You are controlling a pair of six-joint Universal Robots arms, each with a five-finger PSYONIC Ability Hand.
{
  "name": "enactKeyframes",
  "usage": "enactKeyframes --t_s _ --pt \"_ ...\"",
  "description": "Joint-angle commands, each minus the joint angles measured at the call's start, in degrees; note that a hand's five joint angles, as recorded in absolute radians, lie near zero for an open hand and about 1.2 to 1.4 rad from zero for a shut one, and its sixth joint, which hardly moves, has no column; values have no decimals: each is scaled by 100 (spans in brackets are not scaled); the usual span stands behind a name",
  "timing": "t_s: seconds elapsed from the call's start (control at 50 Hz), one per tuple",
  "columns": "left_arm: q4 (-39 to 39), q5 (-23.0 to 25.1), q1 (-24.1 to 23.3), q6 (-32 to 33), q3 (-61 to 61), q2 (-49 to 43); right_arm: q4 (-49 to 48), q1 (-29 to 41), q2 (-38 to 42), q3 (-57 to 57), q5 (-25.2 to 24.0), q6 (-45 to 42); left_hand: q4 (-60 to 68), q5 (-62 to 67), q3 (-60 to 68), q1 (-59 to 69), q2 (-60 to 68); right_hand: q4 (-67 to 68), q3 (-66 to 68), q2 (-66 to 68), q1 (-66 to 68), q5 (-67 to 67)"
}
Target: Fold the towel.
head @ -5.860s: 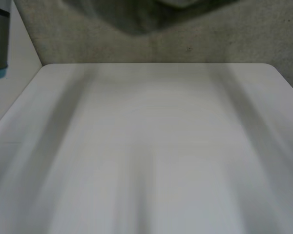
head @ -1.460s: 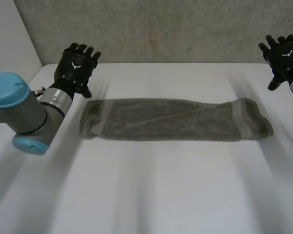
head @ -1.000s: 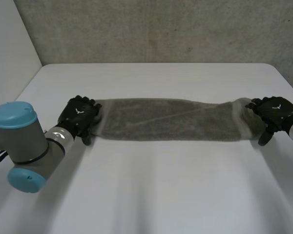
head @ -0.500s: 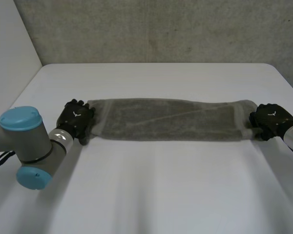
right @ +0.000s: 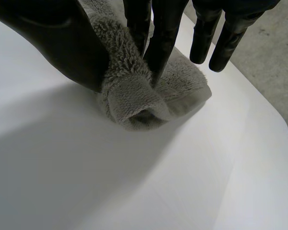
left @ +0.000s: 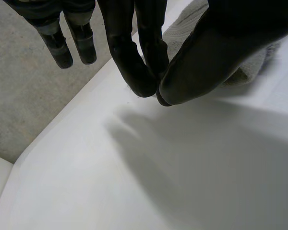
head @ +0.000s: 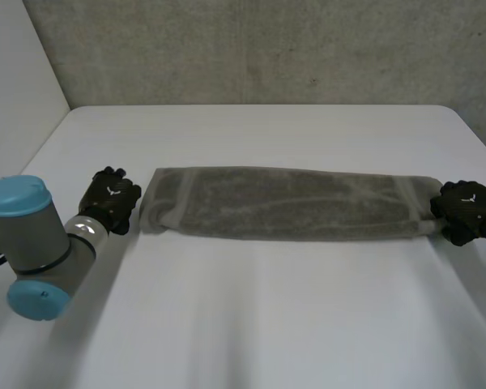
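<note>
Concrete wall (head: pixel 251 49) behind, white table (head: pixel 251 324) in front of me, grey towel (head: pixel 283 204) lying flat across its middle as a long narrow strip, already doubled lengthwise by the look of it. My right hand (head: pixel 468 212) sits at the strip's right end. Its wrist view has thumb and fingers (right: pixel 165 24) pinching a bunched corner of terry, with the other fingers straight above, so that end is secured for carrying over. My left hand (head: pixel 109 203) is just beside the left end, apart from the cloth. In its wrist view thumb and fingers (left: pixel 134 67) are pressed tip to tip with nothing between them, and the towel end lies behind the thumb. I judge the hands are set at opposite short ends to bring one end over the other, but the left has no cloth. I'd open it and take the left end before lifting, else the strip drags one-sided.
</note>
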Motion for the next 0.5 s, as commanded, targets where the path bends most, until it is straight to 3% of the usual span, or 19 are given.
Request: enactKeyframes --t_s 0.02,0.16,0.22,0.24,0.26,0.28,0.3,0.32,0.36,0.5 --pt "-73 8 37 -7 -424 425 21 -288 -124 229 -122 -312 -322 322 -288 485 276 -332 -202 525 740 471" --pt "-135 17 64 -24 -812 874 188 -667 -212 344 -395 -647 -322 257 -288 420 211 -332 -202 525 740 471" --pt "-135 0 81 -68 -918 1050 338 -851 -212 335 -562 -770 -322 -348 -288 -186 -394 -332 -202 525 740 471" --pt "-170 0 90 -112 -935 1128 373 -947 -221 318 -658 -831 -322 -1397 -288 -1235 -1443 -332 -202 525 740 471" --pt "-214 0 82 -182 -953 1190 382 -1070 -221 283 -728 -884 -322 -3240 -288 -3077 -3286 -332 -202 525 740 471" --pt "-214 0 81 -183 -953 1191 382 -1071 -221 283 -729 -885 -322 -3258 -288 -3096 -3304 -332 -202 525 740 471" --pt "-275 8 81 -252 -953 1243 382 -1210 -221 239 -772 -937 -322 -4890 -288 -4728 -4936 -332 -202 525 740 471" --pt "-276 8 81 -253 -953 1243 382 -1212 -221 239 -773 -937 -322 -4907 -288 -4744 -4953 -332 -202 525 740 471" --pt "-381 17 73 -410 -927 1313 382 -1492 -221 46 -826 -1051 -322 -6515 -288 -6353 -6561 -332 -202 525 740 471" --pt "-425 8 73 -525 -856 1401 478 -1634 -291 -640 -861 -1157 -322 -6656 -288 -6494 -6702 -332 -202 525 740 471"
